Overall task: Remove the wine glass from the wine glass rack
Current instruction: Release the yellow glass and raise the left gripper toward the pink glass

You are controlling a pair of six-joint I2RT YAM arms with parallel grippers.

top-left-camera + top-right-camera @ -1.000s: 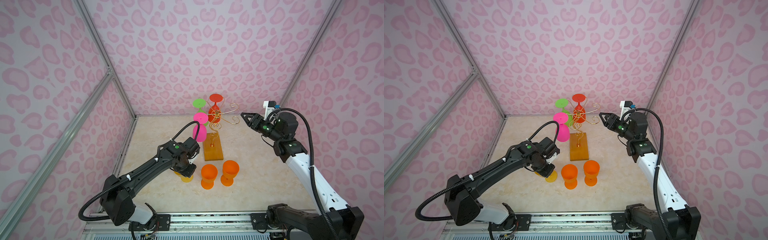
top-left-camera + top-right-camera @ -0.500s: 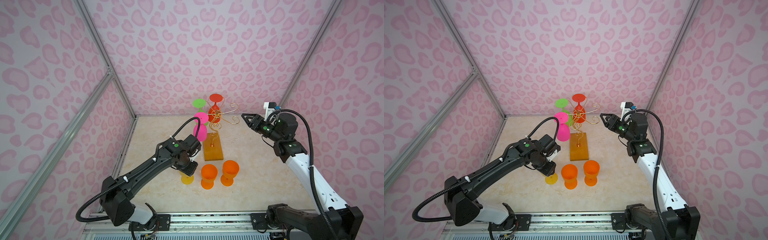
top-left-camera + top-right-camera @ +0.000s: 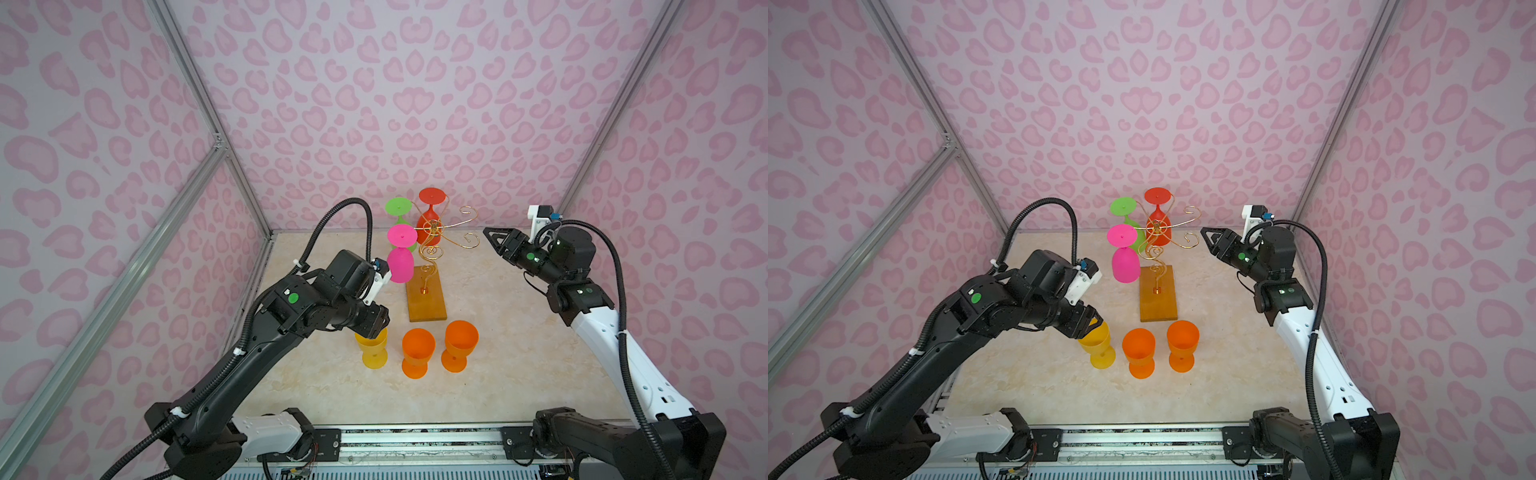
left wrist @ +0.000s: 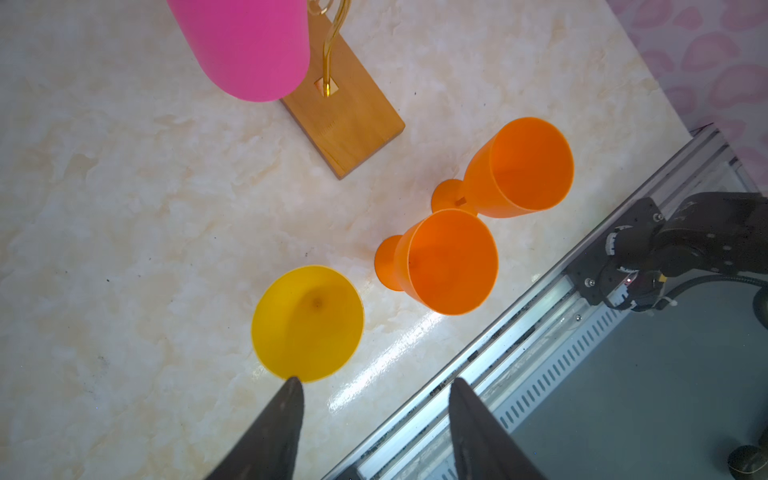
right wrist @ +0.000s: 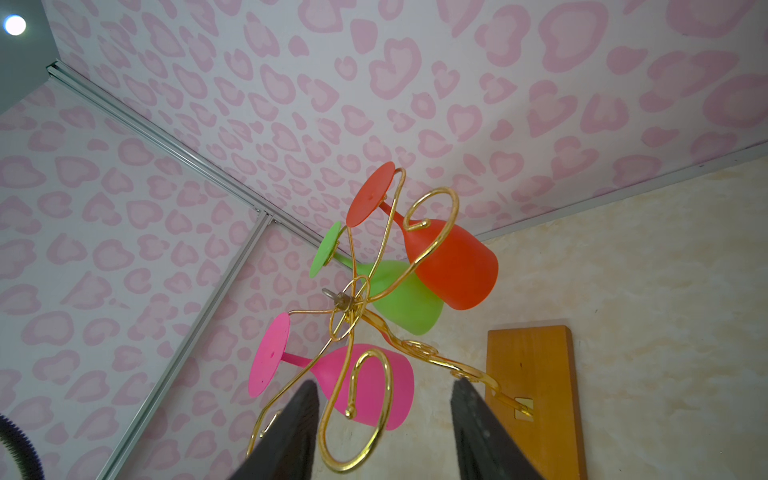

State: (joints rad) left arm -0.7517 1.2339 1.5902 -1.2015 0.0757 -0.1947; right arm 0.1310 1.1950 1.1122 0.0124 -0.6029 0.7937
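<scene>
Here the rack stands mid-table, toward the back wall. Its wavy post is upright, and its wooden base lies with its long side running front to back. Three glasses hang from the scroll arms, each with its long axis vertical, foot up and mouth down. The pink glass is on the left and nearest the front, the green glass behind it, and the red glass at the back.

In front of the base three more stand upright, mouths up: a yellow glass on the left and two orange glasses beside it.

The left gripper is rising well above the yellow glass with jaws apart, holding nothing. In the left wrist view one fingertip lies at the rim's edge. The right gripper is raised to the right of the rack and points at the scroll arms, apart from them, jaws spread and empty.
</scene>
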